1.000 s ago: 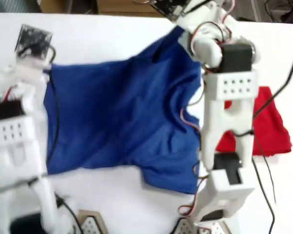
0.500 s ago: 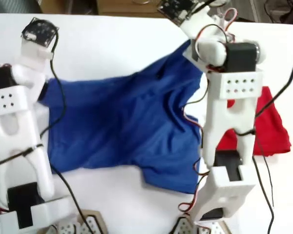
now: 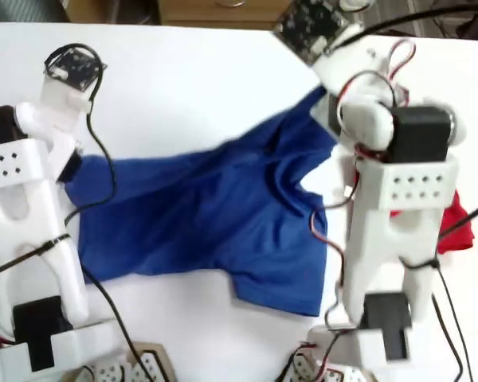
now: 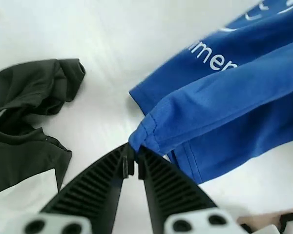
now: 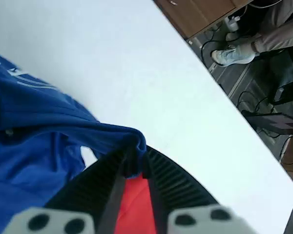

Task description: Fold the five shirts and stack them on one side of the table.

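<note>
A blue shirt (image 3: 215, 215) lies spread and rumpled across the middle of the white table (image 3: 183, 79). My left gripper (image 4: 133, 157) is shut on the blue shirt (image 4: 219, 112), pinching a hem corner at its left side. The left arm (image 3: 32, 183) stands along the table's left. My right gripper (image 5: 135, 163) is shut on a fold of the blue shirt (image 5: 44, 131) at its far right corner, under the right arm (image 3: 390, 159). A red shirt (image 3: 454, 231) lies folded at the right, partly hidden by the right arm; the red shirt (image 5: 132, 204) shows beneath the right fingers.
A dark shirt (image 4: 29, 122) lies crumpled on the table left of the blue one. The table's far edge (image 5: 205, 73) drops to a floor with cables and a seated person's feet. Bare table lies beyond the blue shirt.
Both grippers have drawn the shirt's far edge toward the near side, so the blue shirt is more bunched. The right arm shifted right and now covers more of the red shirt.
</note>
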